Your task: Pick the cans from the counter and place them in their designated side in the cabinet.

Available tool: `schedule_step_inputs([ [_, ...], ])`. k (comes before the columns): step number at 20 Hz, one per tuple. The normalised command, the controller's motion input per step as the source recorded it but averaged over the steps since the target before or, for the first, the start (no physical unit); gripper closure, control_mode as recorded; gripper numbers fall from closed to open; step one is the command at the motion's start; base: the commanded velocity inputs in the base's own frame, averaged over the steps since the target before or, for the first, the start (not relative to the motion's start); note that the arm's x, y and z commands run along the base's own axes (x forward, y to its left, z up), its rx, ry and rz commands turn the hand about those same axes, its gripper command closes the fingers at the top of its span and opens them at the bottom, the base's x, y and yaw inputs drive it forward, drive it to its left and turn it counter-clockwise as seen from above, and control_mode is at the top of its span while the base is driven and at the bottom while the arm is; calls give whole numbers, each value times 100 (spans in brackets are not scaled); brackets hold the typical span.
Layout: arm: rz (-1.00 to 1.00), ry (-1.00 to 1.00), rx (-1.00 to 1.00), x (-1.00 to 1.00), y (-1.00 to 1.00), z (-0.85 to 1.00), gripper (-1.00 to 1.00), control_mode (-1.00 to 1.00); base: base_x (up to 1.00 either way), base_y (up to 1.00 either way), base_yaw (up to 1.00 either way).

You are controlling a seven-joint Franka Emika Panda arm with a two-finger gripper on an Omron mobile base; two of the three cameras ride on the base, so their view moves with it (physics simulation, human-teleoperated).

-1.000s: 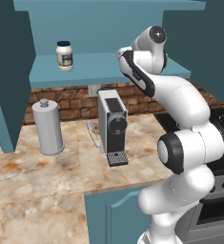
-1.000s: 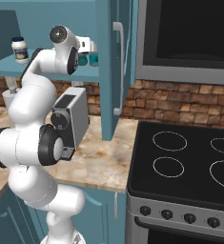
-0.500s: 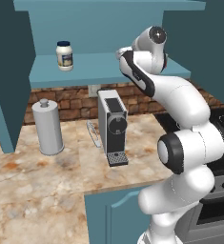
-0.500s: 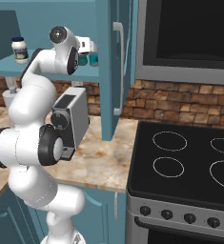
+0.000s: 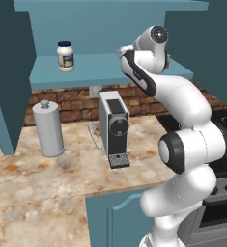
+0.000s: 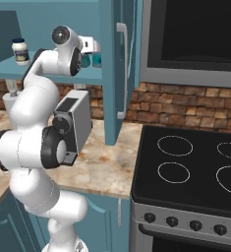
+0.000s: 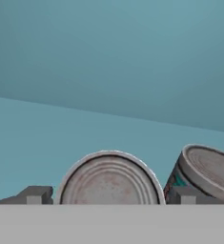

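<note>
The white arm with dark joints is reaching up from the base into the large teal-blue wall cabinet, with its hand lying over the right end of the flat lighter-blue shelf. In the hand view, the pincer is standing spread: its two small grey fingertips are rising on either side of a round silvery can top, each apart from the rim. Between them is sitting the near teal-blue cylindrical can, upright on the shelf and seen from above. Just beside it, on that view's right, the second teal-blue can is showing its silvery top and a strip of its darker label band, and appears tilted in the frame; whether the two are touching cannot be told. In the right base view, the cans are appearing as teal shapes on the shelf just beyond the hand, beside the darker teal open door.

At the shelf's far left, a white jar with a dark blue lid is standing well apart from the cans. Below, on the beige-and-orange marbled stone counter, a grey box-shaped coffee machine and a pale grey lidded cylinder are standing against the brick wall. A black stovetop is adjoining the counter on the right.
</note>
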Motion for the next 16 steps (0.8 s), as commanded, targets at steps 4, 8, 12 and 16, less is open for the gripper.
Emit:
schedule_step_inputs([
  [4, 0, -8, 0, 13, 0, 2, -100, -100, 0, 0, 0],
  [8, 0, -8, 0, 1, 0, 9, -100, -100, 0, 0, 0],
  [12, 1, -10, 0, 0, 3, 18, -100, -100, 0, 0, 0],
  [16, 1, -11, 0, 0, 9, 23, -100, -100, 0, 0, 0],
])
